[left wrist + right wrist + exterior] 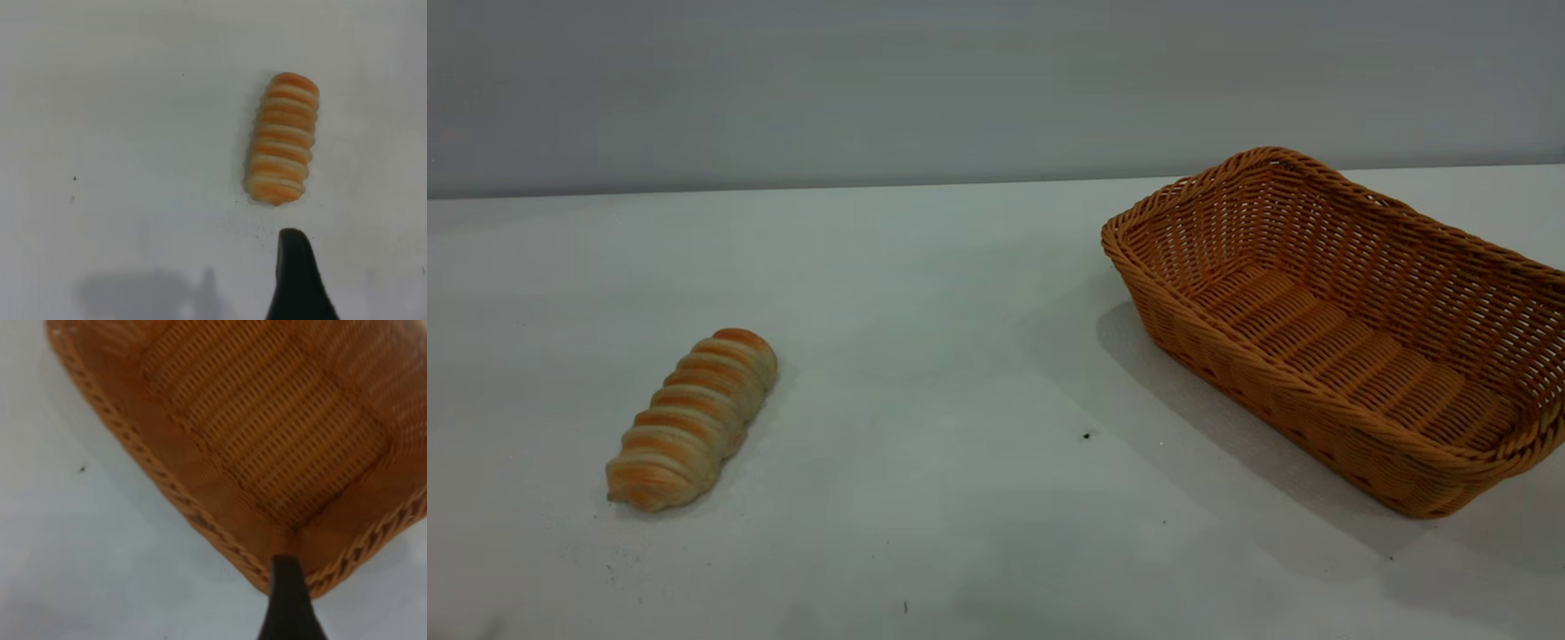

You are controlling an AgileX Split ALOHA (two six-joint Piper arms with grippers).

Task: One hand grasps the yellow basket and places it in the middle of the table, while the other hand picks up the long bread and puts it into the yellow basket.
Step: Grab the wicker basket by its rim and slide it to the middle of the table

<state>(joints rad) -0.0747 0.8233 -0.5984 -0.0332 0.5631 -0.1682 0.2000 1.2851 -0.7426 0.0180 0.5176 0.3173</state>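
The bread (pixel 692 420) lies on the table (pixel 925 373) toward its left edge, ridged side up, one end angled at the near edge, nothing touching it. In the left wrist view the left gripper (pixel 298 280) hangs just short of the loaf's (pixel 283 138) near end; only one dark fingertip shows, so I cannot tell whether that claw is spread or pressed together. To grip well, it should probably come down over the loaf's middle and close across the short width, not along the length.

The basket (pixel 1343 329) stands empty at the right edge, skewed to the table's edges and well apart from the bread. The right gripper (pixel 288 600) hovers above a corner of the braided rim (pixel 220 533); again one finger shows, spread unknown. A pinch on a straight stretch of rim, one finger inside, looks surer than the corner.
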